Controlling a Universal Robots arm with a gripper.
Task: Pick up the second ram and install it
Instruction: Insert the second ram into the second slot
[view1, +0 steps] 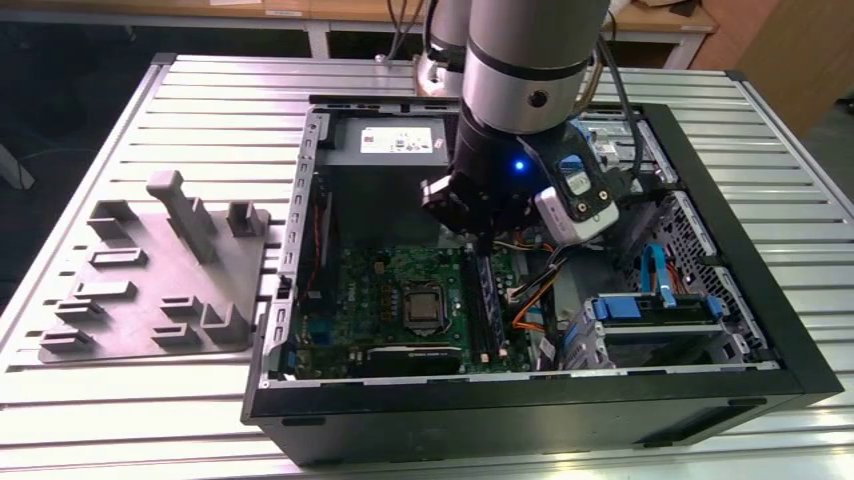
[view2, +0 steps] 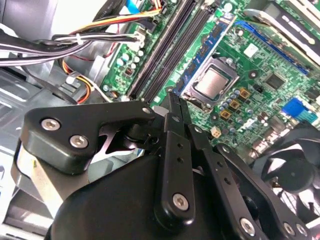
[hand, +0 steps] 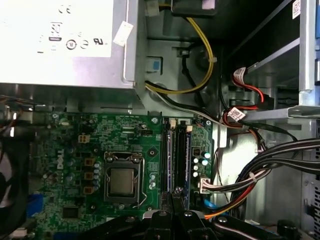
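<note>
Fingers (view2: 176, 145) pressing together, clamping thin dark second ram (view2: 173, 101) edge-on. Ram hanging low inside open computer case (view1: 763, 300), just above black memory slots (hand: 176, 150), beside processor socket (hand: 122, 181) on green motherboard (hand: 75, 145). Case sitting on slatted desk (view1: 134, 400).

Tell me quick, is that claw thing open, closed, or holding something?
Gripper: jaws closed on a thin dark memory stick, seen edge-on above the green board.

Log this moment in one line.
gripper: over memory slots | hold: cannot tell | motherboard: in open case
</note>
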